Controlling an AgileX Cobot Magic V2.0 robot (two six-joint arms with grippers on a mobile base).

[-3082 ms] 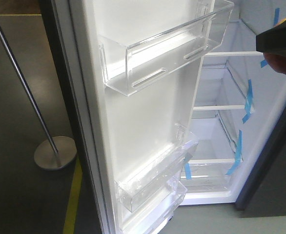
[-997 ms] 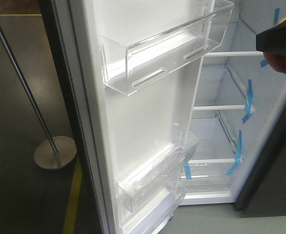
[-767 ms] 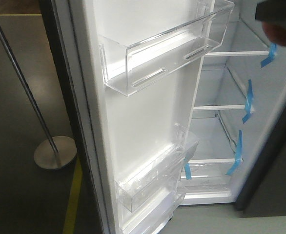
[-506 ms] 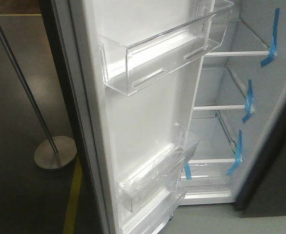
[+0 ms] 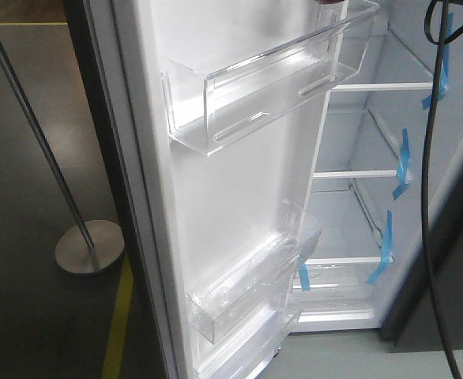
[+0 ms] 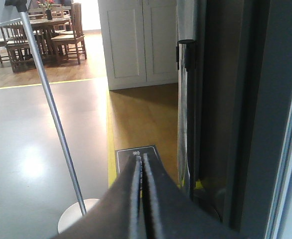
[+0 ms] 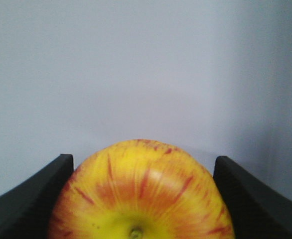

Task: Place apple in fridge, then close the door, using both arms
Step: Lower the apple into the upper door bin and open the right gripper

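Note:
The apple (image 7: 141, 194), yellow with red streaks, fills the bottom of the right wrist view. My right gripper (image 7: 142, 167) is shut on it, one black finger (image 7: 34, 194) on each side, and a plain pale wall lies behind. In the front view the fridge (image 5: 358, 205) stands open. Its door (image 5: 239, 181) is swung out with the white inner face and clear bins (image 5: 263, 87) showing. A dark reddish sliver (image 5: 327, 2) touches the top edge, too small to identify. My left gripper (image 6: 142, 162) is shut and empty, low beside the door's dark grey outer face (image 6: 235, 99).
A black cable (image 5: 427, 197) hangs down in front of the fridge's right side. A slanted metal pole (image 5: 34, 134) with a round base (image 5: 89, 246) stands on the floor left of the door. A chrome handle is fixed to the door. Blue tape strips (image 5: 403, 162) mark the shelves.
My right gripper, with the apple, has risen out of the front view's upper right corner. A black cable now hangs there. The door has not moved.

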